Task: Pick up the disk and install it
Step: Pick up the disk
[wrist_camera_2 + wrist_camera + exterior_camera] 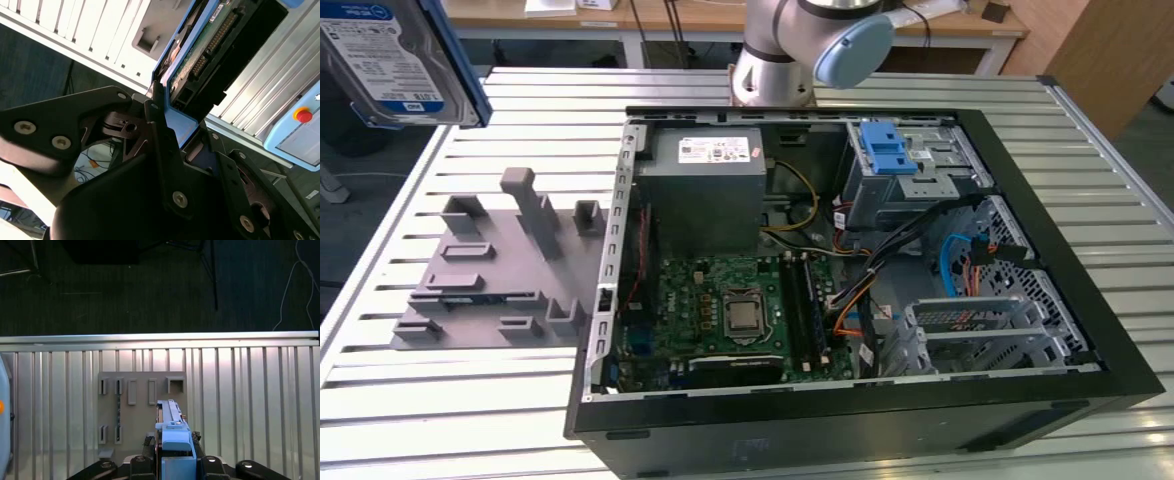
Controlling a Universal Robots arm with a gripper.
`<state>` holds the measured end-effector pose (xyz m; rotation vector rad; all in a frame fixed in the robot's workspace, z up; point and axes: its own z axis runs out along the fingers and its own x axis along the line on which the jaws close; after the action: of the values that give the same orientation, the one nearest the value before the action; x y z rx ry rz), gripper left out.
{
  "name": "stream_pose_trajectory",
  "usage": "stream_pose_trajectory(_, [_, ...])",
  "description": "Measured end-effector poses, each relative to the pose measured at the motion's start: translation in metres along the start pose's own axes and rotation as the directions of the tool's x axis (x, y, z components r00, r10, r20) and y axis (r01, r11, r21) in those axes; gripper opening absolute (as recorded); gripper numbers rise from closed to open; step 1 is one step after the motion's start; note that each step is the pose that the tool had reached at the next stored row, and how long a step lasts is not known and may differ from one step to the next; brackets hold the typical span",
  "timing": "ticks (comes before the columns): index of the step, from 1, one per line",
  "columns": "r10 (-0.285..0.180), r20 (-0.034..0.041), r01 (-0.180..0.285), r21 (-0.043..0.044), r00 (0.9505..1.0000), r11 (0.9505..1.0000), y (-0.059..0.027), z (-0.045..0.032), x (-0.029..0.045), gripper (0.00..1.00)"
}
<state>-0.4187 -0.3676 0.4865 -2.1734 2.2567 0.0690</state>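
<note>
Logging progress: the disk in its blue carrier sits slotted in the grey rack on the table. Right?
No. The disk in its blue carrier is clamped in the gripper, raised clear of the grey rack on the table; the first wrist view shows it.

A metal table of pale ribbed slats carries the work, and its long grooves catch a bright sheen near the middle. In the exterior view a wooden workbench on white legs stands behind it, with a tall wooden panel at that view's right. Past the table's edge rail, the first wrist view shows a dark floor with a thin white cable trailing across it.
</note>
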Motion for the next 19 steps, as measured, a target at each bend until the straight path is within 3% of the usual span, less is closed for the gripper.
stream_pose_trajectory(8, [0.0,0.0,0.0,0.0,1.0,1.0,-0.0034,-0.0005,0.0107,0.37])
stream_pose_trajectory(19, [0.0,0.0,0.0,0.0,1.0,1.0,-0.017,-0.0012,0.0215,0.37])
